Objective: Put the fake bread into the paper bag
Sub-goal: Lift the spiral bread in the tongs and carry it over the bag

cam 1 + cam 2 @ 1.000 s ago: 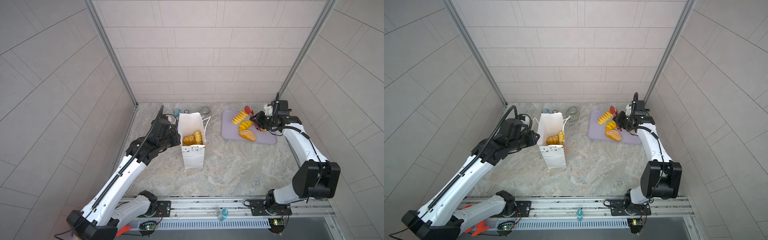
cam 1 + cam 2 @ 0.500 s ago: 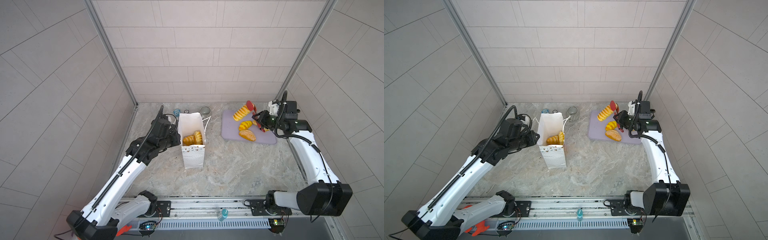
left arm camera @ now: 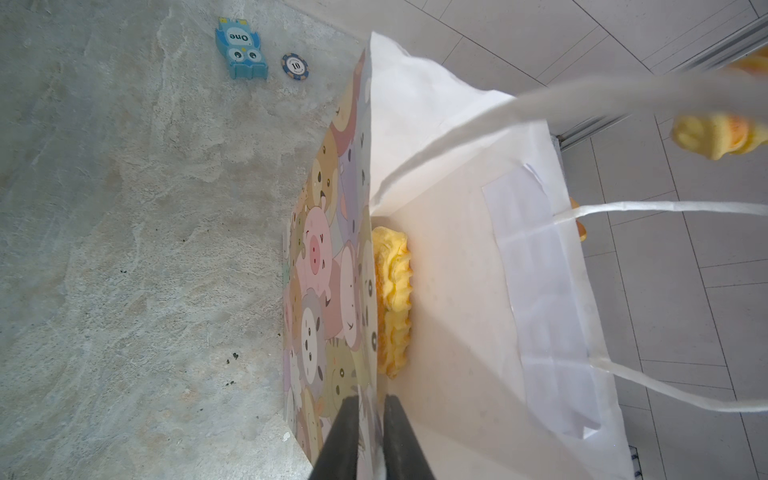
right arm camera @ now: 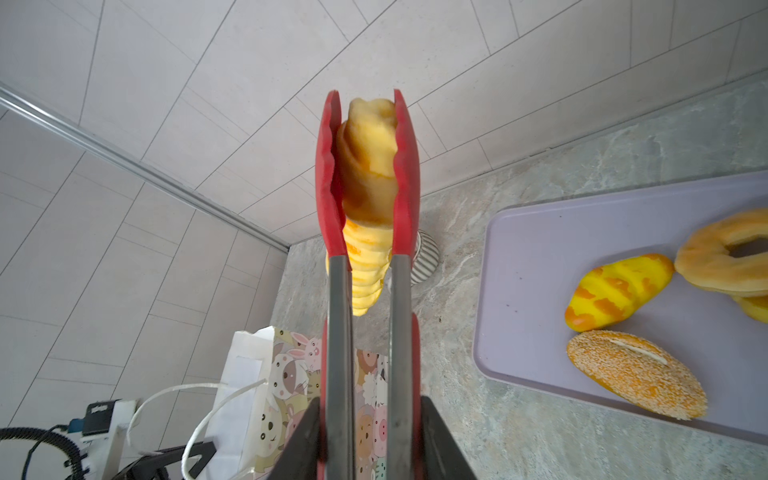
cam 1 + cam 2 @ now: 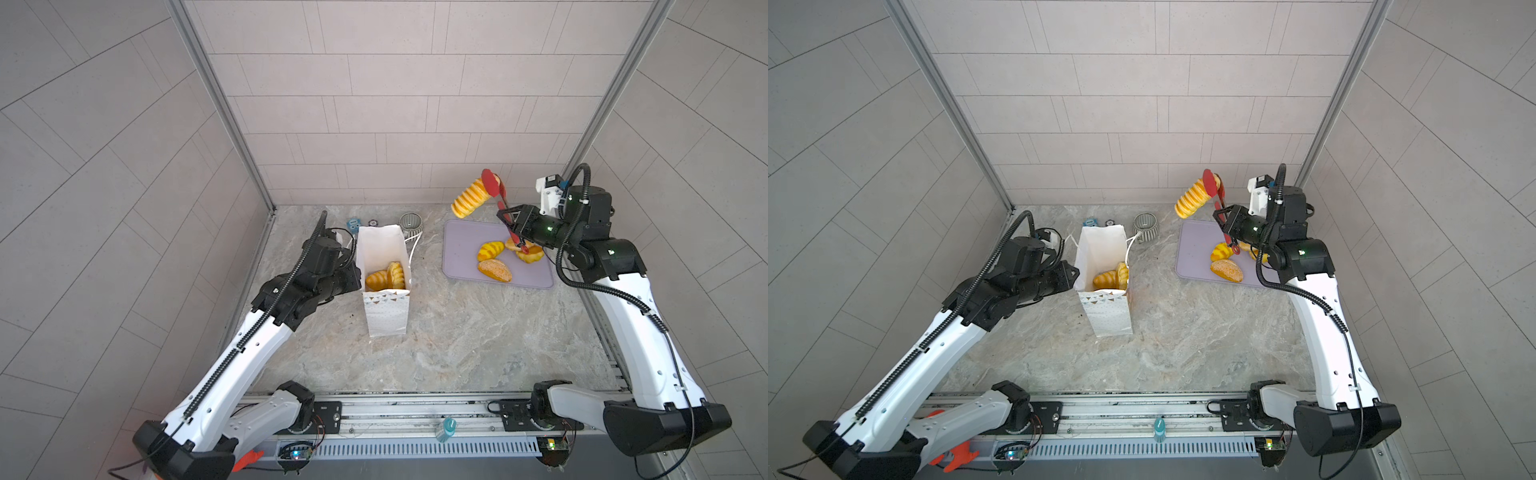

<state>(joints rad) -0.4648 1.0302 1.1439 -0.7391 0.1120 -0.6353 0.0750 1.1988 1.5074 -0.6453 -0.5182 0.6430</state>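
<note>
The spiral loaf point(image 5: 467, 201) lifts clear of the tray point(image 5: 461, 253) in tongs point(image 5: 492, 185) clamped by the right gripper point(image 5: 512, 224), bag-bound, while the left gripper point(image 3: 369, 419) pinches the paper bag point(image 5: 380, 249).

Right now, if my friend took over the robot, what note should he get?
Left gripper: shut on the paper bag's side wall, holding it upright.
Right gripper: shut on red-tipped tongs, which pinch a ridged loaf up in the air, not yet over the bag.
Done: two loaves in the bag.
Left: bag the ridged loaf, then from the lilac tray the striped loaf, sesame bun, ring bagel and a piece half hidden under it.
</note>
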